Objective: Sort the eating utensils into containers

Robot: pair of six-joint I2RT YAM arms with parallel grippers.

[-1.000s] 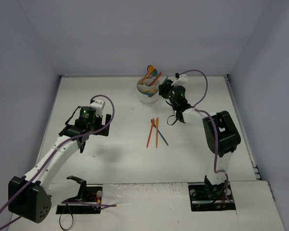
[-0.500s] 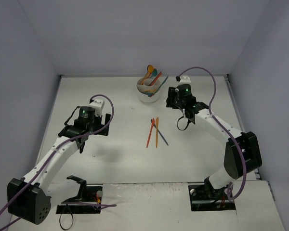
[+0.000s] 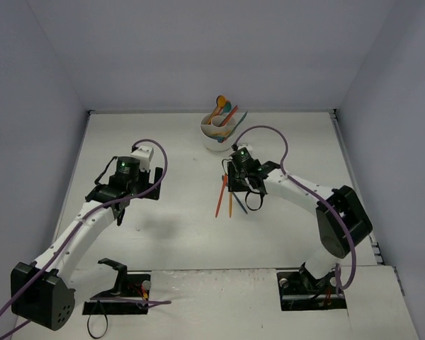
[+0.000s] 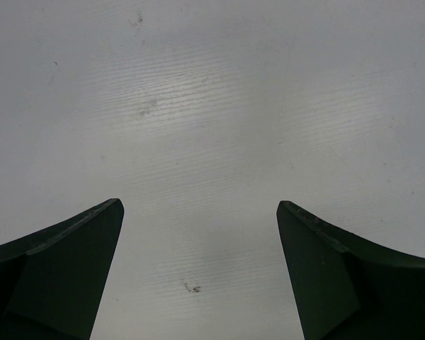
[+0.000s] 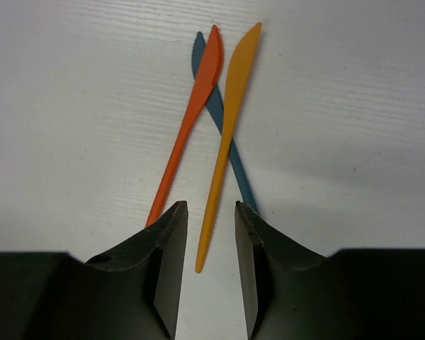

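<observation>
Across the white surface [image 3: 170, 234] the one large change is in the right arm. A second ago it reached to the white cup [image 3: 218, 134], which stands by the middle of the far edge. It has since swung back toward the near edge and inward, and now stretches low over the middle of the surface. The left arm has not moved. It is bent at the elbow on the left side, with the left hand [image 3: 119, 205] hanging over bare surface, fingers spread wide and holding nothing.

The cup has not shifted, and its load of spoons and forks [image 3: 225, 112] fans out above the rim. That suggests one delivery is finished and the next pick is starting.

Three knives are left, lying crossed in a small bundle about mid-surface with their blades toward the far edge. These are the red-orange knife [image 5: 191, 113], the orange knife [image 5: 227, 127] and, beneath both, the dark blue knife [image 5: 230, 156].

The right hand [image 5: 205, 262] points down at the handle ends. Its fingers [image 5: 171, 262] stand only a narrow gap apart and grip nothing. In the right wrist view the orange knife's handle tip lies in line with that gap, while the other two handles run under or beside the fingers. The fingertips do not touch the surface. Closing on a single handle looks delicate, since the three overlap.
</observation>
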